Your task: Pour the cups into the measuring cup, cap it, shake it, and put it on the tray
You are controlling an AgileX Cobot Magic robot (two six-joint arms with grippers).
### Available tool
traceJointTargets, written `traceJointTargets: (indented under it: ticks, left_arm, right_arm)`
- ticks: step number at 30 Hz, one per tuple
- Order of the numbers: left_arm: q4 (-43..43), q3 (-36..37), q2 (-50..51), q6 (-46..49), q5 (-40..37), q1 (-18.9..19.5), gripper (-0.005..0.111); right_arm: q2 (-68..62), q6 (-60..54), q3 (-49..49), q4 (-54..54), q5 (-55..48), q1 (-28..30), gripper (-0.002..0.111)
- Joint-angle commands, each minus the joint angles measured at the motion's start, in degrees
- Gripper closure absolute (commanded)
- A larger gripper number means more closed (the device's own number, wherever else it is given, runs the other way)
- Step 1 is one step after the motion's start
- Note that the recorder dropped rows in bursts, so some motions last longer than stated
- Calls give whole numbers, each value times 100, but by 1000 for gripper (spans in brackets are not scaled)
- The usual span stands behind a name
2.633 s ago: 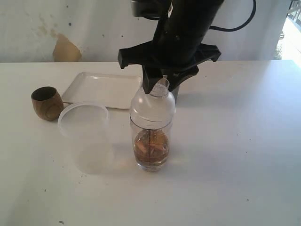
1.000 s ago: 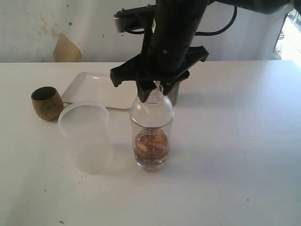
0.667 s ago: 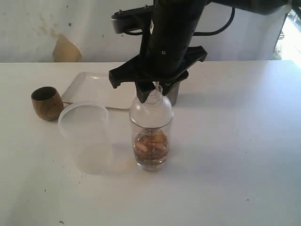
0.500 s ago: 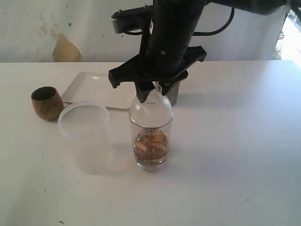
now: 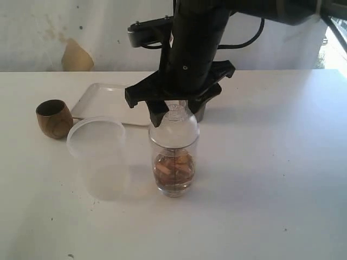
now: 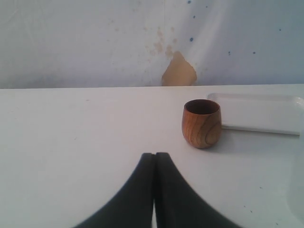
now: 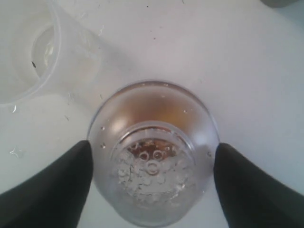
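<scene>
The measuring cup [image 5: 173, 162] stood upright on the white table [image 5: 271, 189] at the centre of the exterior view, with brown liquid in its lower part and a clear domed cap [image 5: 174, 125] on top. Half a second earlier the right hand [image 5: 174, 111] had pinched the cap's narrow top between its fingers. In this moment the fingers had spread apart and the top of the cap showed free between them. The cup itself had not shifted. The brown wooden cup [image 5: 54, 118] at the left, the milky plastic tub [image 5: 97, 157] just left of the measuring cup, and the white tray [image 5: 108, 103] behind them lay where they had been.

The right wrist view looked straight down on the cap [image 7: 154, 168], showing its perforated strainer top beaded with droplets and the brown liquid through the dome. The right hand [image 7: 152, 180] was released there, one dark finger [image 7: 47, 190] on each side of the dome, and the tub [image 7: 33, 52] sat in the upper left of that frame.

Only the left wrist view showed the left hand [image 6: 155, 159]: clenched shut on nothing, high over bare table. Beyond it stood the wooden cup [image 6: 201, 123], empty and upright, with the tray [image 6: 256, 114] just behind it at the right.
</scene>
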State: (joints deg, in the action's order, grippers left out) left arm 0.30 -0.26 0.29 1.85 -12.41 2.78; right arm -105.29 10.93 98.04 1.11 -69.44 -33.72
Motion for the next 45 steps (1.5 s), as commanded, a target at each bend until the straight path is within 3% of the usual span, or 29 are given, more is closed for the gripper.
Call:
traceJointTargets:
  ticks: [1,20,22,23,25,45]
  left_arm:
    - [15,26,-29,-29,41,4,107]
    - [15,26,-29,-29,41,4,107]
    - [15,26,-29,-29,41,4,107]
    - [15,26,-29,-29,41,4,107]
    - [15,26,-29,-29,41,4,107]
    - [15,26,-29,-29,41,4,107]
  right_arm:
    - [-67,-48,51,-31,-52,5,42]
    - [440,-58,231,-8,-52,5,45]
    - [553,-58,331,3,-52,5,59]
    - [634,-130,328,3,-52,5,80]
    - [647,-337,328,3,-52,5,108]
    - [77,-332,60,-111,-52,5,108]
